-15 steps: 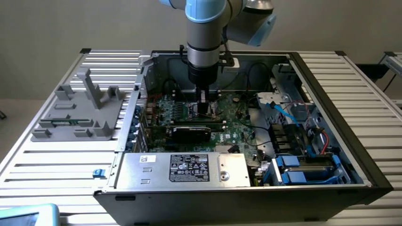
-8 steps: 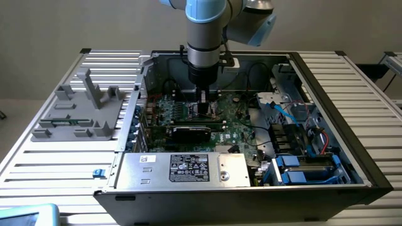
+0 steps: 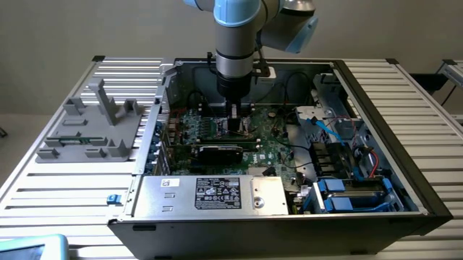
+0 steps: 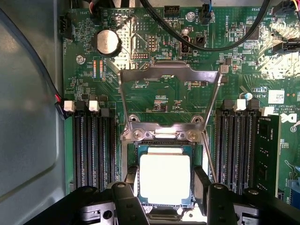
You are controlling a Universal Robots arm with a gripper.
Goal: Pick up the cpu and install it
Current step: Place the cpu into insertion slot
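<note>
The claw is reaching straight down into the open computer case. As far as the wrist view lets me judge, it is clenching the cpu by two opposite edges. The cpu is lying flat within the outline of the socket on the motherboard. Whether it is hovering just above the socket or already resting in it, I cannot tell. The metal load plate is standing swung open beyond the chip.

I am judging the install step to be in hand, with the pickup done. It is calling for a level chip, square to the socket, with no sideways push on the contacts beneath.

Counting:
- one claw, one cpu, one socket and one load plate
- one coin battery
- two banks of memory slots, one flanking the socket on each side

In the exterior view, one black card is lying near the claw. One grey fixture is standing on the desk at that view's left.
</note>
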